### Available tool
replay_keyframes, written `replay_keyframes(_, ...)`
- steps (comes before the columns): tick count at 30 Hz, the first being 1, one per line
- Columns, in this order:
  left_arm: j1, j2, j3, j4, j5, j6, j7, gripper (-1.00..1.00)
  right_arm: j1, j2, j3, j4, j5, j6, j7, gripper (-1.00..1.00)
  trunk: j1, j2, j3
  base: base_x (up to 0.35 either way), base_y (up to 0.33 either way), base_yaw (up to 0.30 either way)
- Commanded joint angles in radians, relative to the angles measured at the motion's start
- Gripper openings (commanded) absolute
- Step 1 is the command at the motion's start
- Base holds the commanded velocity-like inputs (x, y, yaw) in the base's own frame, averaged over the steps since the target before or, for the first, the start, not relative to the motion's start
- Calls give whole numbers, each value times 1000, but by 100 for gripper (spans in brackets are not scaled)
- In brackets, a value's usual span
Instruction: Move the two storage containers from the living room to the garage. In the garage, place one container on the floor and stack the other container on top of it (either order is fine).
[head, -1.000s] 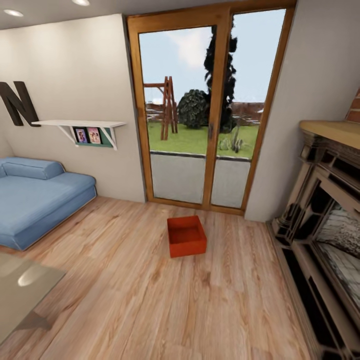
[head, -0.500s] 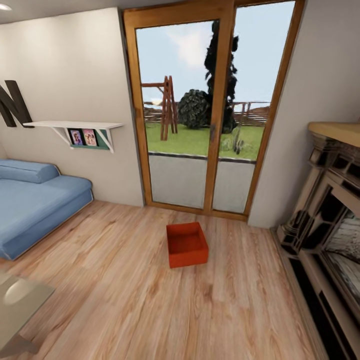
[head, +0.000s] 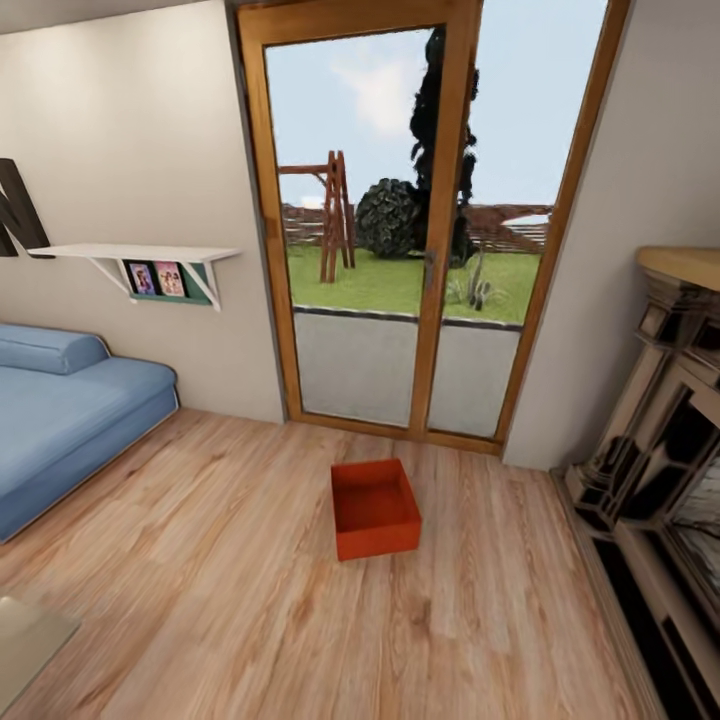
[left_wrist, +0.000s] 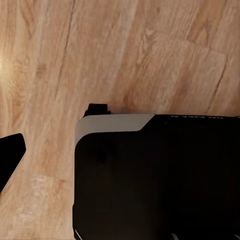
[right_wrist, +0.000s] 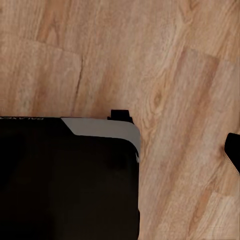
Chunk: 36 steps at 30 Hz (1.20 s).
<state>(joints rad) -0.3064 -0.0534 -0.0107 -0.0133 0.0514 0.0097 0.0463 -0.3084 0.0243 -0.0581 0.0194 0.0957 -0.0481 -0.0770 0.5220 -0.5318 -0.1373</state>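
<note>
A dark gripper finger tip could be made out at the outer edge of each wrist view, so the grippers looked open. One orange-red storage container (head: 374, 508) was seen open-top on the light wood floor (head: 250, 600), out from the wood-framed glass doors (head: 420, 230), its long axis running roughly toward them. Against the earlier frames, the view had closed in.
</note>
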Motion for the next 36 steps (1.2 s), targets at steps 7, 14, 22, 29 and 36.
replay_keyframes(7,0,0,-1,0,5,1,3,100,-1,0,-7,2,10,-4,-4,100,1,-1,-2,331,0,0)
replay_keyframes(14,-1,0,-1,-1,6,0,4,100,-1,0,-8,2,9,-4,-4,100,1,-1,-2,319,0,0)
replay_keyframes(22,0,0,0,-2,6,0,4,100,-1,0,-9,2,9,-4,-4,100,1,-1,-2,83,0,0)
replay_keyframes(29,-1,0,0,-2,7,-1,4,100,-1,0,-8,2,9,-4,-4,100,1,-1,-2,2,0,192)
replay_keyframes(36,0,0,0,-2,5,-1,4,100,-1,0,-8,2,9,-4,-4,100,1,-1,-2,8,-20,164)
